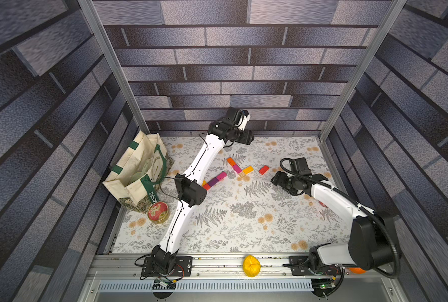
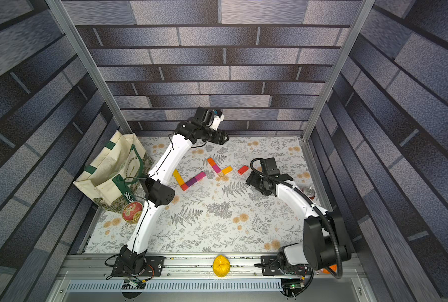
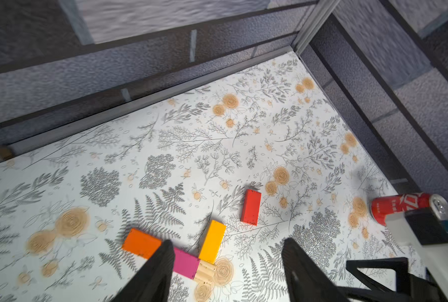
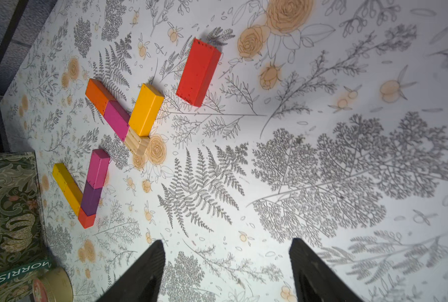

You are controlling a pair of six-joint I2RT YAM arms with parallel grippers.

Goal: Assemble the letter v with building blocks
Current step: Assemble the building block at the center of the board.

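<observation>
Two groups of building blocks lie on the floral table. A yellow row (image 2: pixel 177 175) and a purple-magenta row (image 2: pixel 195 179) meet at a red-orange block (image 2: pixel 184 187) as a letter v. To its right, an orange block (image 1: pixel 230 161), a magenta block (image 1: pixel 237 168) and a wood cube (image 1: pixel 241 175) form a line, with a yellow block (image 1: pixel 247 170) angling off the cube. A red block (image 1: pixel 263 169) lies alone beyond it. My left gripper (image 3: pixel 228 240) hangs open and empty high near the back wall. My right gripper (image 4: pixel 228 240) is open and empty, right of the red block.
A cream tote bag (image 1: pixel 136 172) and a round tin (image 1: pixel 158 213) stand at the left edge. A red soda can (image 3: pixel 405 209) lies by the right wall behind my right arm. A yellow lump (image 1: pixel 251 265) and an orange lump (image 1: pixel 356 270) rest on the front rail.
</observation>
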